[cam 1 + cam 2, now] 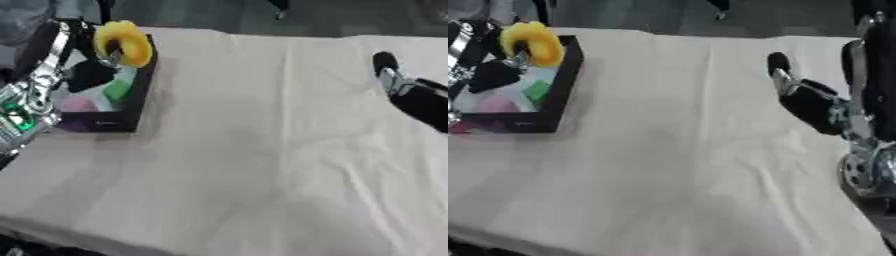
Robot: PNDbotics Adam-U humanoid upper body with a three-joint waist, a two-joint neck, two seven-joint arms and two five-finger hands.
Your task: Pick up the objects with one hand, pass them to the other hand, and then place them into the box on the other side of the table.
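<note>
A yellow ring point(123, 43) hangs above the black box point(136, 95) at the table's left side. My left hand point(92, 70) holds the ring, its fingers curled through and around it over the box's far part. Inside the box lie a green thing point(118, 90) and a pink thing point(77, 104). My right hand point(811, 100) hovers over the table's right side with its fingers straight and nothing in it.
A cream cloth point(262, 150) with creases covers the table. The right forearm point(864, 145) rises along the right edge. The table's near edge runs across the lower left corner.
</note>
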